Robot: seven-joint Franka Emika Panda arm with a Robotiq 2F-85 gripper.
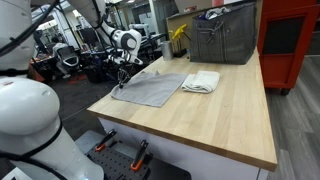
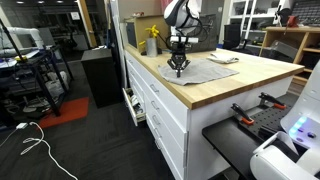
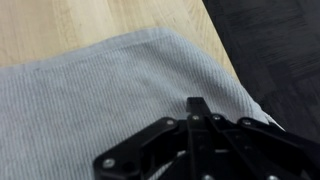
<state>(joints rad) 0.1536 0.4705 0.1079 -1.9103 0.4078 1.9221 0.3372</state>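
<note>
A grey ribbed cloth (image 1: 150, 90) (image 2: 205, 72) lies spread flat on the wooden worktop (image 1: 230, 115), close to the worktop's corner. My gripper (image 1: 121, 82) (image 2: 179, 70) hangs over the cloth's outer corner, by the table edge. In the wrist view the gripper (image 3: 198, 104) is shut, its dark fingers pressed together just above the cloth (image 3: 100, 90). I see no fold of fabric between them. A folded white towel (image 1: 202, 81) (image 2: 222, 59) rests beside the cloth's far end.
A grey metal bin (image 1: 222, 38) and a yellow object (image 1: 178, 38) (image 2: 152, 40) stand at the back of the worktop. A red cabinet (image 1: 290, 40) stands beyond it. The table edge and dark floor (image 3: 275, 50) lie just past the cloth's corner.
</note>
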